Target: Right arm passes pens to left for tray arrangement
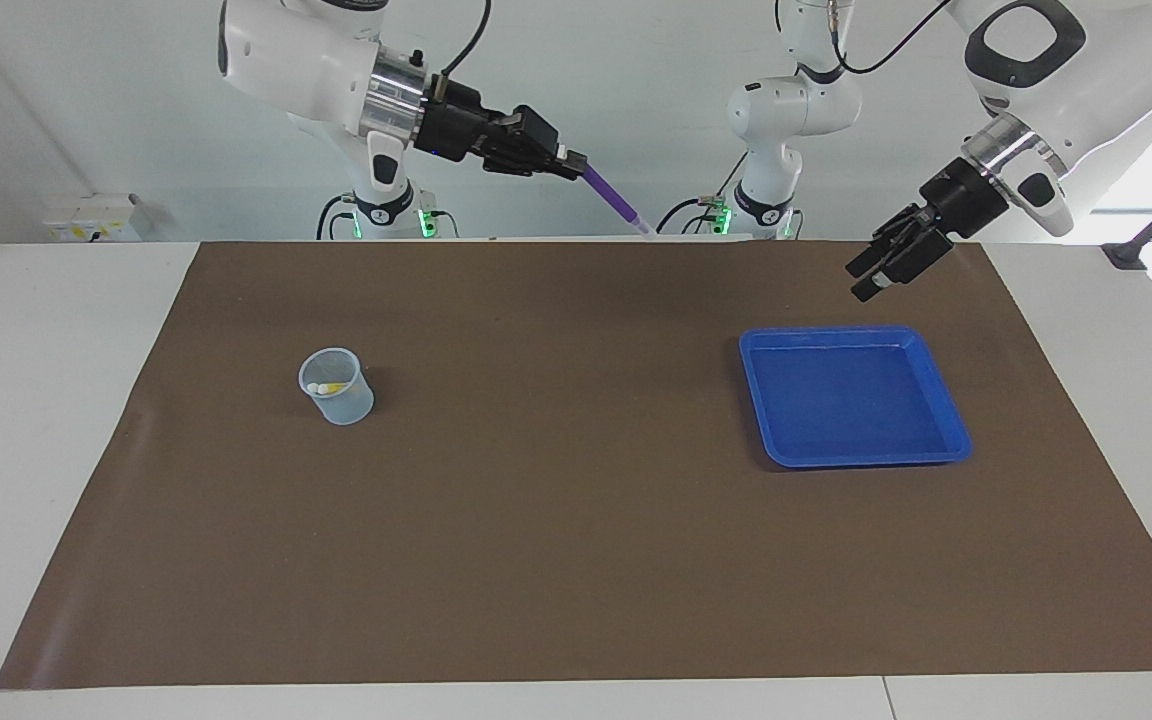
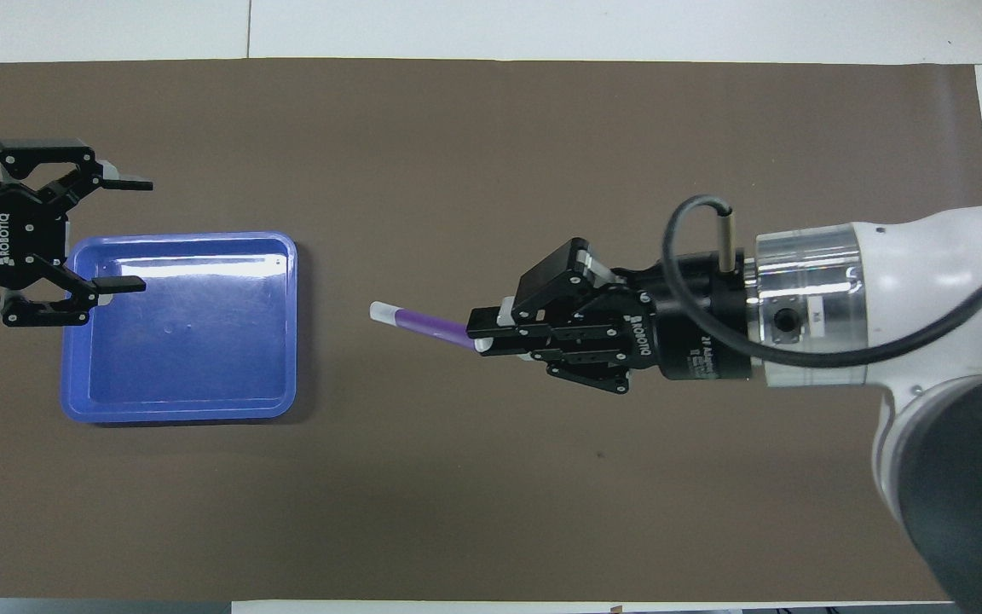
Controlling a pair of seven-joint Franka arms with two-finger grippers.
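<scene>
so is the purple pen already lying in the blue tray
No, the purple pen is up in the air, clamped in the right gripper, and nothing lies in the blue tray.

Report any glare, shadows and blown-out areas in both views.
Overhead view: a white streak of glare lies along the blue tray's edge farther from the robots, and the tray casts a soft shadow on the brown mat. Facing view: daylight blows out the picture's edge at the left arm's end; the translucent cup throws a faint shadow.
</scene>
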